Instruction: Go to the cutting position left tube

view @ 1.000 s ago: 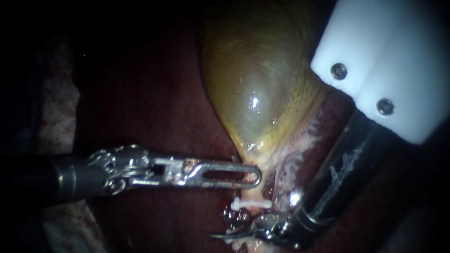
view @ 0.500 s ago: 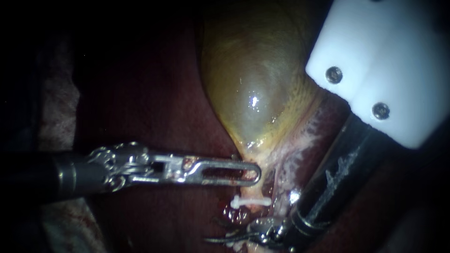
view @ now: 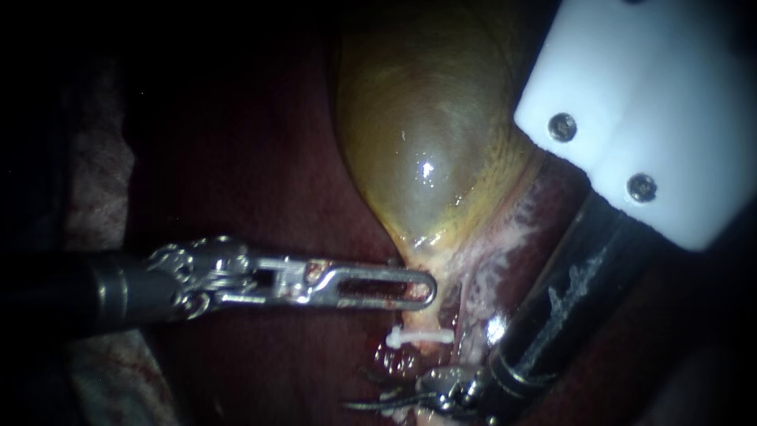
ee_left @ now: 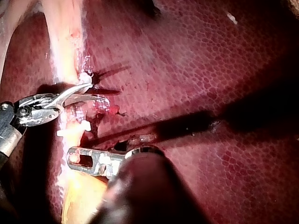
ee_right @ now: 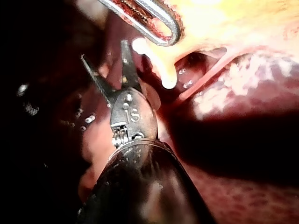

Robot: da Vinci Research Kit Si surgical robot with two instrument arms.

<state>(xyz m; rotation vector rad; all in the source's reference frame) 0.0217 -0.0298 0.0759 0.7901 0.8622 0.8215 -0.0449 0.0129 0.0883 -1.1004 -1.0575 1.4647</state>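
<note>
Liver [view: 268, 166] backdrop: tube [view: 423, 318] just beside right instrument [view: 359, 390]

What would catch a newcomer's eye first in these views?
The yellow-green gallbladder fills the middle of the endoscope view, with a large white block bearing two screws at the upper right. Under the gallbladder's narrow end a small white clip sits on pale tissue, between my left instrument above it and the open blades of my right instrument below.

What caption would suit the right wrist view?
Right instrument, jaws open, poised beside a white clip near the gallbladder.
</note>
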